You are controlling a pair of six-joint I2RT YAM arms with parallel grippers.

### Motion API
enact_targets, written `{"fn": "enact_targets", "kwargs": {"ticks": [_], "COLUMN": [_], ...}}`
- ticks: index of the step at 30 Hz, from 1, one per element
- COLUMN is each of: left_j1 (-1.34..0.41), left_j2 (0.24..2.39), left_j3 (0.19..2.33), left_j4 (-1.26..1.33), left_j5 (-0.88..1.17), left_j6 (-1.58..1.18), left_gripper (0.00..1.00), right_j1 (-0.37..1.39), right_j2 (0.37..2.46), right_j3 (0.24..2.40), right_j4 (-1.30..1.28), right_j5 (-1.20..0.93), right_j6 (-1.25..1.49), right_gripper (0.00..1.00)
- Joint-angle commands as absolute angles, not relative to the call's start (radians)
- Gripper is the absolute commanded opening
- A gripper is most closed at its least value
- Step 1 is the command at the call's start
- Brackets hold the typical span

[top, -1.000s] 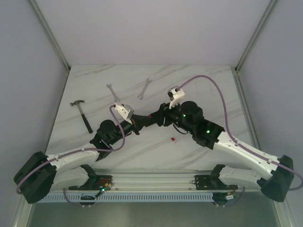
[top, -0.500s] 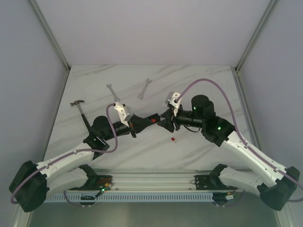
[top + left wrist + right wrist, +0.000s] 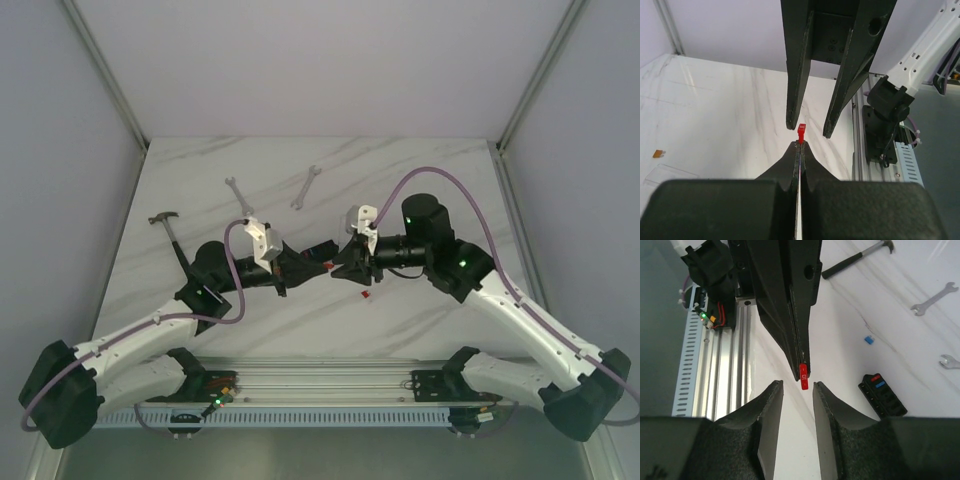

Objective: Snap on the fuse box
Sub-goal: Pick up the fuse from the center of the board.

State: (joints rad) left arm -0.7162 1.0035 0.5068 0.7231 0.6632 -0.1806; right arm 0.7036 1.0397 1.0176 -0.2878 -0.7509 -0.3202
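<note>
Left gripper (image 3: 799, 146) pinches red fuse (image 3: 801, 133), free end offered; right gripper (image 3: 795, 387) part open, tips flanking fuse, empty, likely handover; fuse box (image 3: 882, 395) lies on table beyond fuse.

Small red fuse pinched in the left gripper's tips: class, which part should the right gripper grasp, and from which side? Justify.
Probably best: grip the exposed outer end of the small red plastic fuse, pads on its opposite sides. Approach head-on, facing the left gripper: only that end protrudes past its shut tips, and the right gripper, jaws open, lines up with it.
</note>
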Motion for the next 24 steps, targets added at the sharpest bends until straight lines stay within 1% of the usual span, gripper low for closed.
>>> {"fn": "enact_targets", "kwargs": {"ticks": [1, 4, 12, 17, 22, 24], "left_j1": [-0.718, -0.72, -0.724, -0.725, -0.727, -0.73], "left_j2": [1.006, 1.006, 1.017, 1.021, 1.03, 1.031], "left_j3": [0.541, 0.544, 0.548, 0.551, 0.555, 0.557], "left_j4": [0.729, 0.726, 0.72, 0.72, 0.719, 0.721], "left_j5": [0.72, 0.721, 0.727, 0.73, 0.732, 0.732], "left_j6": [-0.155, -0.151, -0.143, -0.143, -0.143, -0.143], "left_gripper": [0.0, 0.0, 0.0, 0.0, 0.0, 0.0], "right_j1": [0.697, 0.694, 0.68, 0.674, 0.67, 0.67], "right_j2": [1.059, 1.071, 1.084, 1.087, 1.096, 1.099], "right_j3": [1.065, 1.073, 1.082, 1.083, 1.083, 1.081], "right_j4": [-0.303, -0.304, -0.302, -0.301, -0.302, -0.304], "right_j5": [-0.835, -0.842, -0.866, -0.877, -0.891, -0.892], "right_j6": [-0.35, -0.349, -0.344, -0.339, -0.334, -0.333], "right_gripper": [0.36, 0.32, 0.28, 0.24, 0.17, 0.16]}}
